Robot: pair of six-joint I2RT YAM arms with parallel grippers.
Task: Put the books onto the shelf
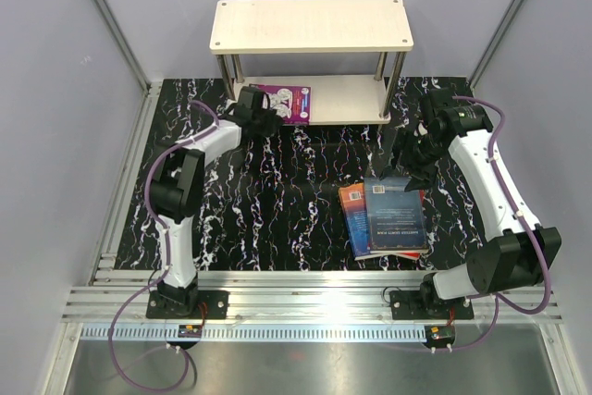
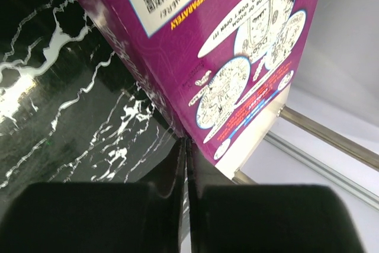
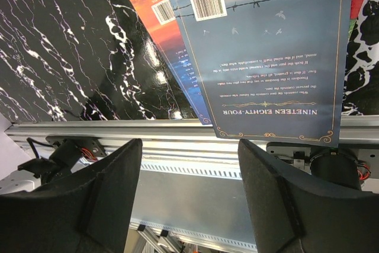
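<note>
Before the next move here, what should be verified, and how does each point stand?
1. Is the purple book on the lower board of the shelf? ok, flat; one edge seems to overhang.
2. Is the left claw shut? ok; contact with the book: cannot tell.
3. Is the right claw open and empty? ok.
4. Is the blue book topmost and uncovered? ok.
5. Are all books shelved? not ok; the blue book's pile lies off the shelf.

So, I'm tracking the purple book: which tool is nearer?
Left. The left tool is at a corner of the purple book; the right tool hovers far off by the blue book.
</note>
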